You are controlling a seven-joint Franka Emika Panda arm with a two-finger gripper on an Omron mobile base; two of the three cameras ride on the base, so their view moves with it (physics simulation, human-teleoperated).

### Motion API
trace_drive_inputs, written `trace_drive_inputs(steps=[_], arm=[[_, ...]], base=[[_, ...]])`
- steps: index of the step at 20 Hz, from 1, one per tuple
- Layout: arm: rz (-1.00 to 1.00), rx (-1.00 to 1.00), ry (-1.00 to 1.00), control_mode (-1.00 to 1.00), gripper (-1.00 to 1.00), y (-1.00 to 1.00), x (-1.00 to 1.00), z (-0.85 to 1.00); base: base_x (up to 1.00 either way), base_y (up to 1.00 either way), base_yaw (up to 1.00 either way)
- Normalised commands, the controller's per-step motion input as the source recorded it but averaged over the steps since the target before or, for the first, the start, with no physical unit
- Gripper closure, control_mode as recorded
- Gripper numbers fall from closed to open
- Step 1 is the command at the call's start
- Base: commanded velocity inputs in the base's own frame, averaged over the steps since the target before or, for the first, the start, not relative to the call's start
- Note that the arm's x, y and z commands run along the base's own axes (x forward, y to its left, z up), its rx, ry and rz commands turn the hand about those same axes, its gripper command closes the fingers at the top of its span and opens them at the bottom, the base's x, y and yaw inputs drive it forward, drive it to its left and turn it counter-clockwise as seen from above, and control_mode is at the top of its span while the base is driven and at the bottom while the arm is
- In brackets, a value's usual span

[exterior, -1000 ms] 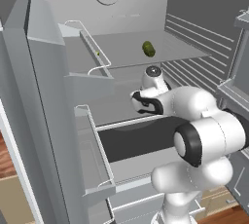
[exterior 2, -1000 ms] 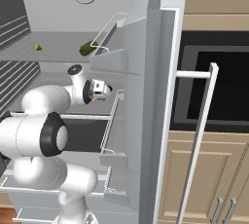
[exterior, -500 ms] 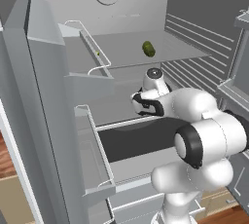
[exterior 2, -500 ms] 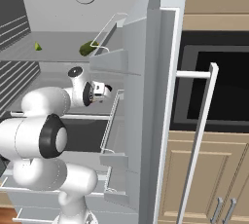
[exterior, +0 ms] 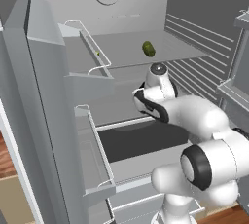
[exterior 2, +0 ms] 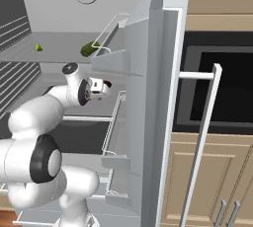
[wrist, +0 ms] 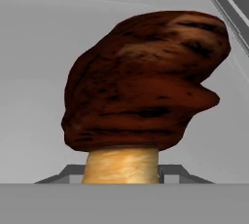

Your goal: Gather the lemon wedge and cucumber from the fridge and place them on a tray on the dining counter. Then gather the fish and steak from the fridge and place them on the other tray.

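The steak (wrist: pixel 146 82), a dark reddish-brown slab with a pale tan end, stands right in front of the hand camera. My gripper (wrist: pixel 121 174) is shut on it from both sides. In the right base view the gripper (exterior 2: pixel 105 85) reaches onto a middle shelf of the open fridge (exterior 2: pixel 148 53). On the shelf above lies the stubby green cucumber (exterior 2: pixel 89 48) (exterior: pixel 149 48). The small yellow lemon wedge (exterior 2: pixel 38 47) rests further left on that shelf. The fish, both trays and the dining counter are out of view.
The fridge's door shelves with wire rails (exterior: pixel 92 47) stand close on the left of the arm. Another door bin (exterior 2: pixel 113 127) hangs on the right. A dark drawer (exterior: pixel 141 138) lies below the hand. A built-in oven behind the fridge door's bar handle (exterior 2: pixel 207 122) is to the right.
The fingers have closed in onto the steak. The arm has moved; the things on the upper shelf have stayed where they were.
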Motion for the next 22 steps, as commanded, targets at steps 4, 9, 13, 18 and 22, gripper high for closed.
trace_drive_inputs(steps=[4,9,13,18,22], arm=[[0.0,0.0,-0.01,-1.0,1.0,0.0,-0.69,0.41],[0.0,0.0,0.0,-1.0,1.0,0.0,-0.79,0.4],[0.0,0.0,0.0,-1.0,1.0,0.0,-0.91,0.35],[0.0,0.0,0.02,-1.0,1.0,0.0,-0.91,0.43],[0.0,0.0,0.01,-1.0,1.0,0.01,-0.92,0.4]], base=[[0.0,0.0,0.0],[0.0,0.0,0.0],[0.0,0.0,0.0],[0.0,0.0,0.0],[0.0,0.0,0.0]])
